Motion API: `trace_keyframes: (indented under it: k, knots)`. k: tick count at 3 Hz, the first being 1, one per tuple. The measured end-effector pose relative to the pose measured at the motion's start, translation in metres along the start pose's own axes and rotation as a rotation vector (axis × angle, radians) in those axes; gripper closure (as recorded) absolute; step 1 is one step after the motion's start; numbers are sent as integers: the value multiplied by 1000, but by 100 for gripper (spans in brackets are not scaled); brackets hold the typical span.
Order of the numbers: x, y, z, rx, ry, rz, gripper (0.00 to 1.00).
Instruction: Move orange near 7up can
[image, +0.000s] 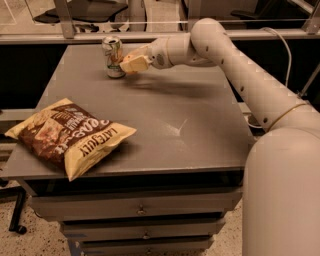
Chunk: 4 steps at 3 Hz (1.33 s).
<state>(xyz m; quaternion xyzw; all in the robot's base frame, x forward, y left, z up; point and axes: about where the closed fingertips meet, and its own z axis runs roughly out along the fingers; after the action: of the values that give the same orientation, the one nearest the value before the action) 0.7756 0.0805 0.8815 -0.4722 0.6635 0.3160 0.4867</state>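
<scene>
The 7up can (113, 56) stands upright near the back of the grey table (165, 125), left of centre. It is silver-white with green markings and a shiny top. My gripper (131, 64) reaches in from the right. It hovers just above the table, right beside the can's right side, almost touching it. The orange does not show anywhere on the table. It may be hidden inside the gripper, whose tip looks pale yellow.
A brown-and-yellow chip bag (67, 135) lies flat at the table's front left corner. My arm (235, 65) spans the table's back right. Drawers (140, 210) sit under the tabletop. A rail and chairs stand behind the table.
</scene>
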Motion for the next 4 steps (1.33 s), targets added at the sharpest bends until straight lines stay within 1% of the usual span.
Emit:
trace_keyframes:
  k: [1,2,4]
  knots:
    - [10,-13,3,27,14,9,82]
    - [17,-17,7,34,21,21,59]
    - [17,-13,14,18,15,31,13]
